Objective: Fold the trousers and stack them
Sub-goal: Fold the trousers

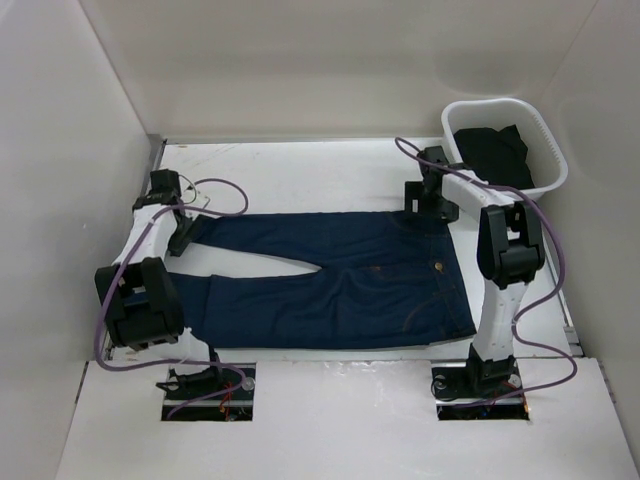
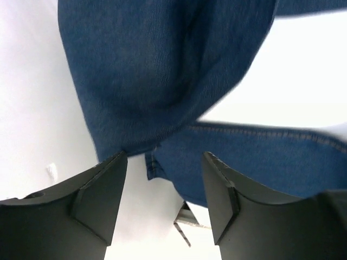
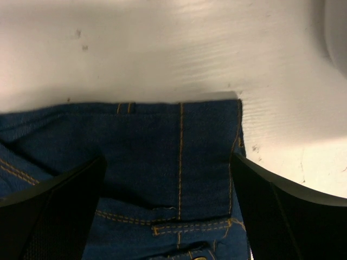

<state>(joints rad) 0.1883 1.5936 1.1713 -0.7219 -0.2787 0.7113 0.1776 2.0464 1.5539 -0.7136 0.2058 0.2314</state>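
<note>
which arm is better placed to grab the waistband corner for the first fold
Right. The right gripper hangs open over the waistband corner; the left gripper is open at a leg hem, the opposite end.

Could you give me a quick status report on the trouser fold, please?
Left gripper open at far leg hem. Right gripper open over waistband corner. Trousers spread flat, unfolded. White basket apart, far right.

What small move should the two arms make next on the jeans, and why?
Probably lower both grippers and close them. The left gripper is open above the far leg's hem, and the right gripper is open above the waistband corner. The trousers lie flat, so gripping both ends would allow a lengthwise fold.
</note>
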